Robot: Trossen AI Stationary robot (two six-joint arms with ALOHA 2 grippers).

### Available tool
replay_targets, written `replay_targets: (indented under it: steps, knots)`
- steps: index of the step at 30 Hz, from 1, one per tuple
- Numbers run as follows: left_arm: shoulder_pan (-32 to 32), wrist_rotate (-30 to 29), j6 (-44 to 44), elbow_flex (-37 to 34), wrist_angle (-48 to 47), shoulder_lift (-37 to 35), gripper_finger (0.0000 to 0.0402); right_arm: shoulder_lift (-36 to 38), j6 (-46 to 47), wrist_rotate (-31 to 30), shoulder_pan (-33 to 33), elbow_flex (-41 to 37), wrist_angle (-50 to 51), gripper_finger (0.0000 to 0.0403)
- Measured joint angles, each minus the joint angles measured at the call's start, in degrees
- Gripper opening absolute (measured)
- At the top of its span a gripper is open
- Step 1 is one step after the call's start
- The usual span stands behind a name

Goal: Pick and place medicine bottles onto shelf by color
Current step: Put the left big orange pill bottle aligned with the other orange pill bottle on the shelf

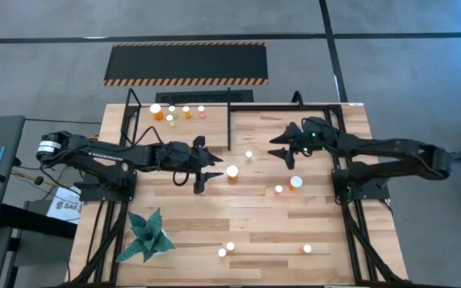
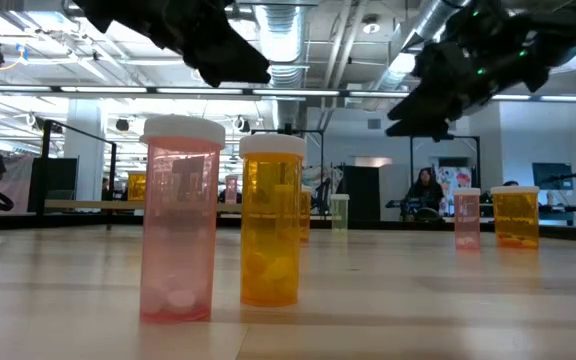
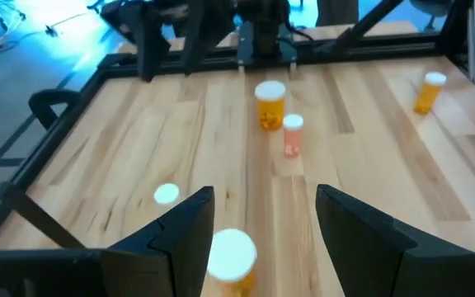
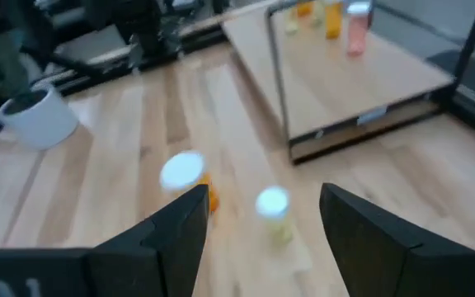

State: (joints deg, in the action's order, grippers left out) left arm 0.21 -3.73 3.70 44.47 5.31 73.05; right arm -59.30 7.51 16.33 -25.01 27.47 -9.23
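The shelf (image 1: pixel 198 132), a light wooden board in a black frame, stands at the table's far left and holds several bottles (image 1: pixel 172 112) in its far corner. It also shows in the right wrist view (image 4: pixel 345 82). My left gripper (image 1: pixel 212 166) is open near the table's middle, its fingers (image 3: pixel 192 235) level. A white-capped orange bottle (image 1: pixel 232 171) stands upright just ahead of them, near one finger (image 3: pixel 231 256). My right gripper (image 1: pixel 281 152) is open and empty, raised, right of a small pale bottle (image 1: pixel 249 155), which also shows in its wrist view (image 4: pixel 272 206).
A pink bottle (image 1: pixel 278 190) and an orange one (image 1: pixel 295 182) stand right of centre. Three more bottles (image 1: pixel 230 246) (image 1: pixel 222 252) (image 1: pixel 307 249) stand near the front edge. A potted plant (image 1: pixel 149 234) stands at the front left. A hazard-striped black panel (image 1: pixel 186 62) lies beyond the table.
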Motion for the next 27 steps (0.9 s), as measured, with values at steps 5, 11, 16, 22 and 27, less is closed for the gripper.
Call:
replay_targets:
  steps: [5,11,16,22,27]
  knots:
    - [0.00,-0.24,0.61,0.00,0.10,2.22,0.0201,3.53,-0.95,-3.30,4.19,-1.89,-0.09,0.0256]
    - [0.02,0.25,2.27,0.00,-0.15,3.04,0.0201,3.80,0.20,-10.31,8.79,-6.45,-2.24,0.0256]
    - [0.01,7.07,6.21,-0.07,-1.11,3.04,0.0201,3.73,5.35,-13.50,13.26,-12.75,-12.38,0.0256]
    - [0.79,7.71,7.67,-4.28,4.63,3.00,0.0201,3.90,4.46,-14.98,16.74,-18.27,-22.79,0.0256]
    - [1.73,7.56,5.51,-7.30,9.77,3.00,0.0201,3.88,3.59,-19.79,16.60,-20.25,-23.55,0.0256]
